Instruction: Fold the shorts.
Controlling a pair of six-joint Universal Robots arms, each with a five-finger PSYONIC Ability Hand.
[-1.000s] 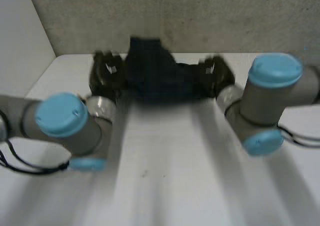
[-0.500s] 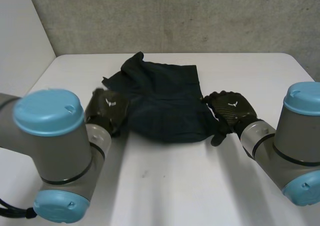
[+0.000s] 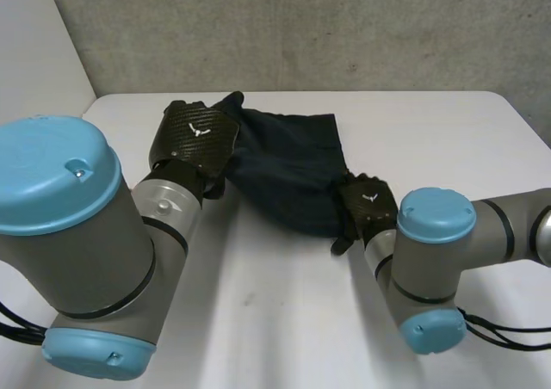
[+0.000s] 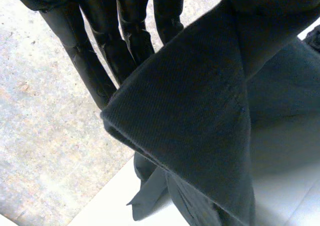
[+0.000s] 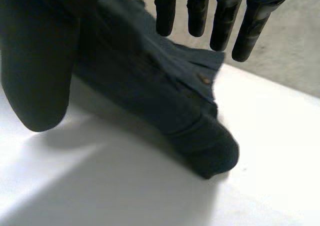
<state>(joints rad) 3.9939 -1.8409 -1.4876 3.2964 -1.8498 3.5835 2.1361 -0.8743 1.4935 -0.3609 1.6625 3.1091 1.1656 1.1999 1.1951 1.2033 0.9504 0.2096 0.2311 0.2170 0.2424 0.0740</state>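
The dark navy shorts [image 3: 293, 178] lie bunched at the far middle of the white table [image 3: 284, 320]. My left hand [image 3: 194, 138] is raised over their left edge. In the left wrist view a fold of the shorts [image 4: 200, 121] hangs from between its thumb and straight fingers [image 4: 95, 61], pinched there and lifted off the table. My right hand [image 3: 366, 206] rests at the shorts' near right edge. Its fingers [image 5: 225, 16] are straight and spread above the shorts [image 5: 165, 96], holding nothing.
A grey concrete wall [image 3: 344, 27] runs close behind the table's far edge. My left arm's elbow [image 3: 77, 243] fills the near left, and my right arm's elbow [image 3: 435, 260] stands at the near right. Bare tabletop [image 5: 100, 191] lies in front of the shorts.
The right hand has let go of the shorts, opened, and come down to just above the table. The left hand has moved nearer at the same height, keeping the shorts' left edge up.
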